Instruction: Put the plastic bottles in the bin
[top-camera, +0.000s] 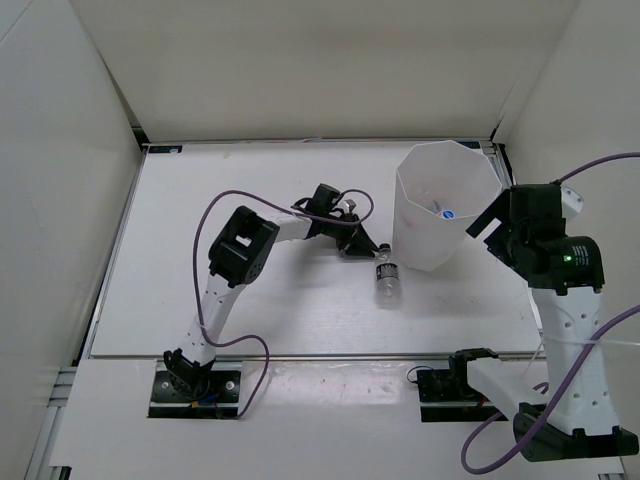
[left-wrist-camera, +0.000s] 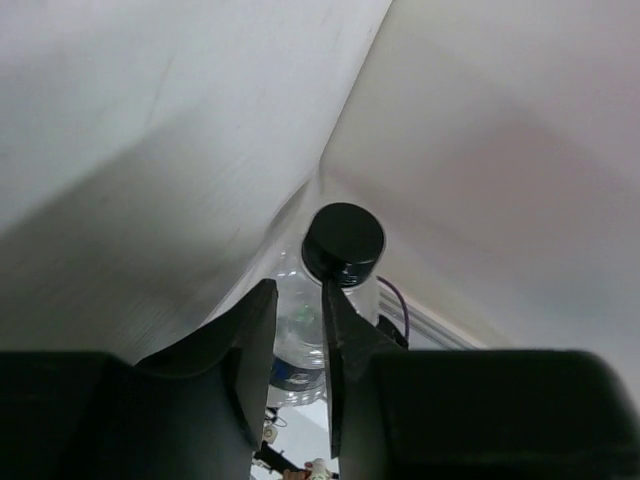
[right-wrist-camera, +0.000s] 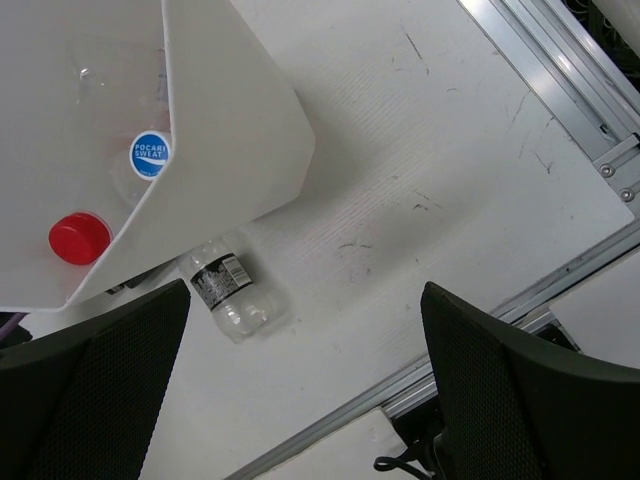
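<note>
A clear plastic bottle (top-camera: 388, 283) with a black cap (left-wrist-camera: 343, 240) and a dark label (right-wrist-camera: 215, 280) lies on the table just in front of the tall white bin (top-camera: 425, 245). My left gripper (top-camera: 368, 250) reaches it from the left. In the left wrist view the gripper (left-wrist-camera: 297, 290) is part open, not yet gripping the bottle, the cap poking out past the fingertips. Inside the bin (right-wrist-camera: 235, 140) lie a bottle with a blue-white cap (right-wrist-camera: 150, 155) and one with a red cap (right-wrist-camera: 80, 238). My right gripper (top-camera: 482, 226) hangs open beside the bin's right rim, nothing between its fingers (right-wrist-camera: 470, 350).
White enclosure walls stand at the left, back and right of the table (top-camera: 200, 300). An aluminium rail (right-wrist-camera: 560, 80) runs along the table's edge. A purple cable (top-camera: 225, 200) loops over the left arm.
</note>
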